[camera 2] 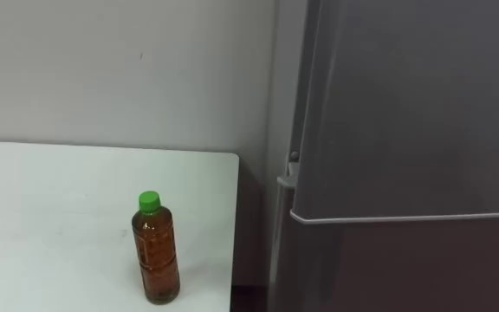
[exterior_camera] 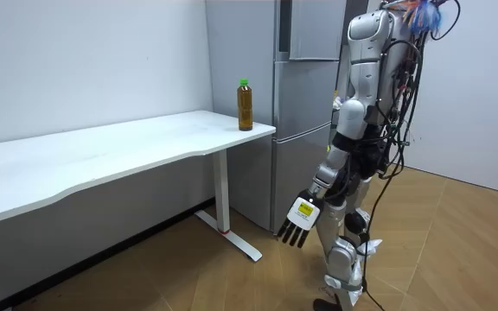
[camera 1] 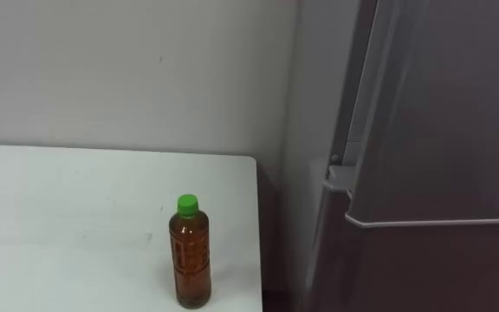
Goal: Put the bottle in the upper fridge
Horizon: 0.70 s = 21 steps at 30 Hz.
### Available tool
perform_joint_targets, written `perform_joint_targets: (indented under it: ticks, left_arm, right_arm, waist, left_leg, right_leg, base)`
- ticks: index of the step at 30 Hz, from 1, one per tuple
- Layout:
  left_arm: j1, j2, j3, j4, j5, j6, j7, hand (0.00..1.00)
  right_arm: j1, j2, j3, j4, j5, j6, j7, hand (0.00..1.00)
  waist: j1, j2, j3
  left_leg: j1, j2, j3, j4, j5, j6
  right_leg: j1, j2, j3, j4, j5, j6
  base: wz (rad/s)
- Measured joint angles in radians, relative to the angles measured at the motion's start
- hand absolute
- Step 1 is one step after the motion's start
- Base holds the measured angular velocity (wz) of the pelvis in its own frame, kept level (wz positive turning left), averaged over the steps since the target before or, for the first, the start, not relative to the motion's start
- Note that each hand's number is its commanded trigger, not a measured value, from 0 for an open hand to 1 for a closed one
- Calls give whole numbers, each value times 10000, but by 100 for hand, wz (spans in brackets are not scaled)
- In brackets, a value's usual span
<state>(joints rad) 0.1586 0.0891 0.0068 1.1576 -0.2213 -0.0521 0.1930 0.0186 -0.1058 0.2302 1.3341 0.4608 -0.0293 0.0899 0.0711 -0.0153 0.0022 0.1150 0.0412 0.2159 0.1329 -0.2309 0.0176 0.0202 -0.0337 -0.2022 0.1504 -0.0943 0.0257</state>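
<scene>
A bottle of brown drink with a green cap stands upright on the white table, close to its right edge; it shows as the bottle at the table's end in the room view. Right of the table stands the grey fridge, the upper door ajar and the lower one closed, a seam dividing the upper door from the lower one. I stand on the wood floor in front of the fridge. My left hand hangs low at my side, fingers straight, far from the bottle and holding nothing.
A narrow dark gap separates the table's right edge from the fridge side. A pale wall runs behind the table. The table's white leg and foot stand on the floor left of me in the room view.
</scene>
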Motion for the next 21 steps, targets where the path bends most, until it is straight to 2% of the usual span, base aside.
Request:
perform_joint_targets:
  ticks: [8, 12, 18, 21]
  left_arm:
    - [127, 9, 70, -63, -16, -5, 1, 0]
    - [146, -3, 171, -59, -52, 13, 27, 0]
    - [363, -38, 676, 27, -160, 58, 259, 0]
    - [492, -27, 937, 23, -658, 102, 421, 0]
  right_arm:
    - [17, -1, -187, 67, 3, 0, 95, 0]
    - [28, 0, -241, 46, -2, 14, 105, 0]
    - [73, 2, -568, 38, -3, 91, 190, 0]
    - [76, -3, -582, 55, 19, 91, 216, 0]
  waist:
    - [-64, -2, 41]
    - [-74, 19, 27]
    - [-53, 50, 7]
    - [-26, 60, 1]
  left_leg:
    - [-6, 8, -1, -1, -1, 0]
    - [-4, 3, -1, -12, -2, 0]
    - [5, 0, -6, 13, -1, 0]
    - [4, 21, -4, -1, -2, 1]
  right_leg:
    - [-9, 2, 15, -2, 2, -2]
    - [-12, 8, 8, -10, 2, -3]
    - [-22, 15, 4, -9, 2, -3]
    - [-21, 5, -5, -6, 3, -4]
  base:
    - [0]
    - [0]
    - [0]
    - [0]
